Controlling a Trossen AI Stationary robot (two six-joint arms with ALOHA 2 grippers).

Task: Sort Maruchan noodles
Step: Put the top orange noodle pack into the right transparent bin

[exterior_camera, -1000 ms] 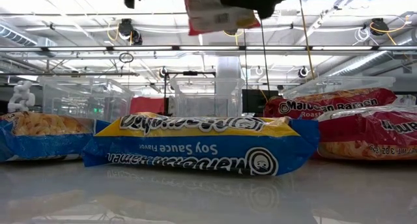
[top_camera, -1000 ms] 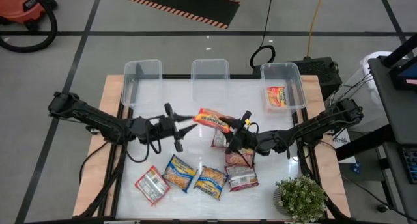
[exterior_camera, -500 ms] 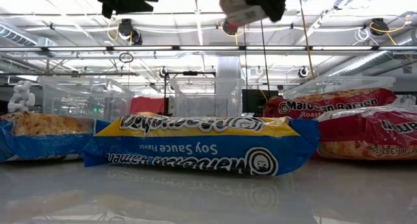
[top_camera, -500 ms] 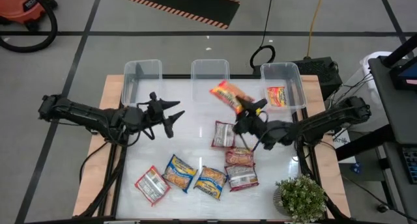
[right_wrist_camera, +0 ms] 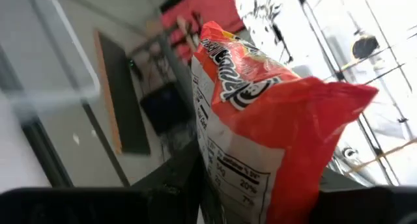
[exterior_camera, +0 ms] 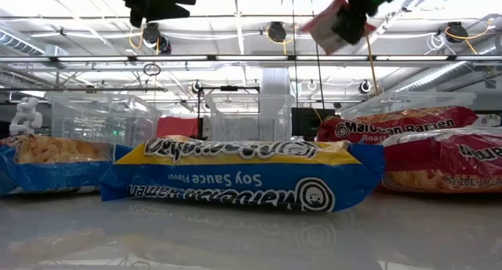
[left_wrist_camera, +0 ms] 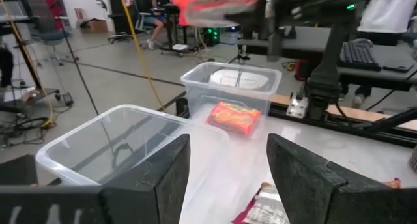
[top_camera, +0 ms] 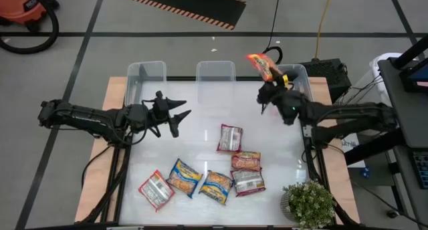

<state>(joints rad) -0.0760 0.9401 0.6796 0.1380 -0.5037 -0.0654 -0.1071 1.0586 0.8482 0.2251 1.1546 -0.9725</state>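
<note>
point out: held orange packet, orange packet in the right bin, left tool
held orange packet [top_camera: 262, 65], high view, middle of wrapper.
orange packet in the right bin [left_wrist_camera: 234, 116], left wrist view, top face.
left tool [top_camera: 179, 118], high view, between fingertips.

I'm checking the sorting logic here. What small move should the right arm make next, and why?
Probably ease over the right bin and let go. The right gripper holds an orange-red packet raised beside that bin, which already holds a matching packet. The left gripper waits open, empty.
</note>
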